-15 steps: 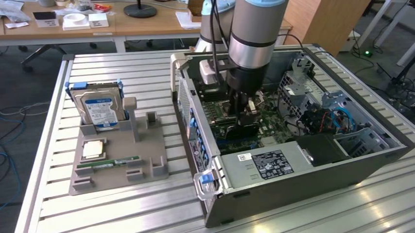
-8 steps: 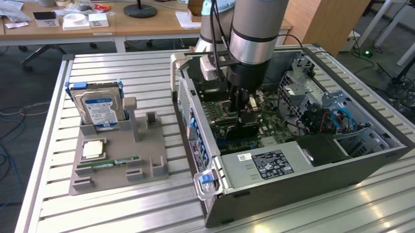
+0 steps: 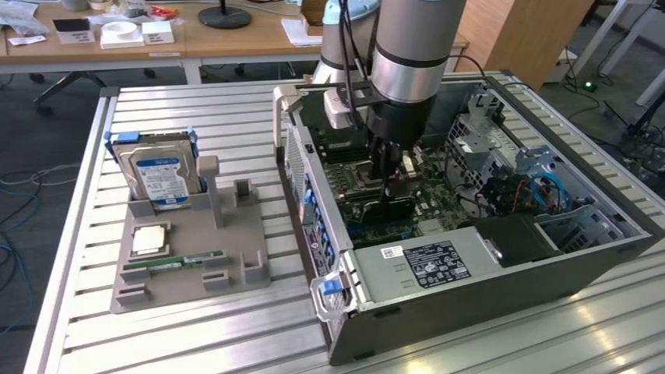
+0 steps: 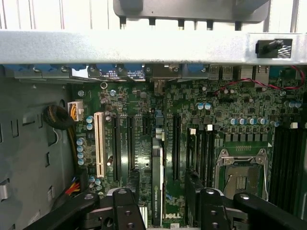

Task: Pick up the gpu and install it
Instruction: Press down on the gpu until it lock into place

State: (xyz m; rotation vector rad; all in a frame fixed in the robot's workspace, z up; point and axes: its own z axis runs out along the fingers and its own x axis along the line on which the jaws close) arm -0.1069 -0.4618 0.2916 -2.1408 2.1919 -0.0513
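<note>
With the gpu [image 4: 157,182] standing on edge in a motherboard [image 4: 201,124] slot inside the computer case [image 3: 582,257], the gripper [image 4: 164,203] straddles it, fingers [image 4: 127,208] wide, apparently released since it looks seated.

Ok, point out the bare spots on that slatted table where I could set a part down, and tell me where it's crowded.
Free: the slatted table in front of the grey parts holder, and the strip behind the hard drive. Crowded: the holder itself, with the drive and RAM stick, and the open computer case, where the gripper stands open over the gpu.
</note>
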